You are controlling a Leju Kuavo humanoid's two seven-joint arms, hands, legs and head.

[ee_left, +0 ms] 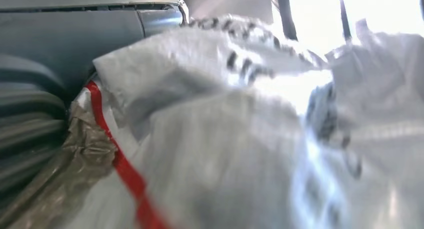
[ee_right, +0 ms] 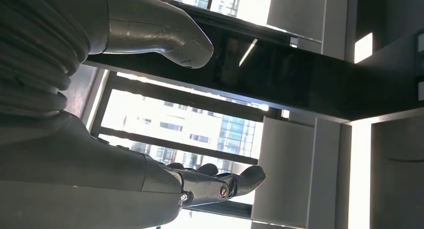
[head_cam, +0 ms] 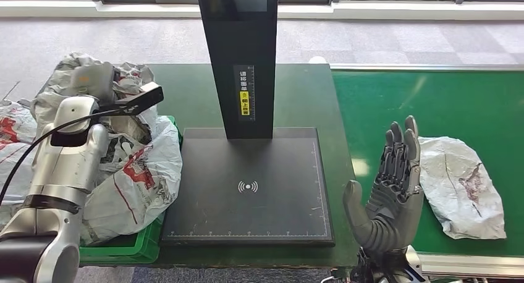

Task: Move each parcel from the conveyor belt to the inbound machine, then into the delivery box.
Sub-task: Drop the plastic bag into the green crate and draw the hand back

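Parcel [head_cam: 462, 187], a crumpled white bag, lies on the green conveyor belt [head_cam: 432, 104] at the right of the frame, its long axis running from upper left to lower right. Right hand [head_cam: 389, 193] stands just left of it, empty, fingers straight and slightly apart, palm upright; this hand is clearly the nearer, but it is staying put. Left arm [head_cam: 68, 165] hangs over the delivery box [head_cam: 133, 246] at lower left; whether its hand holds anything cannot be told. Inbound machine [head_cam: 247, 190] sits centre frame.
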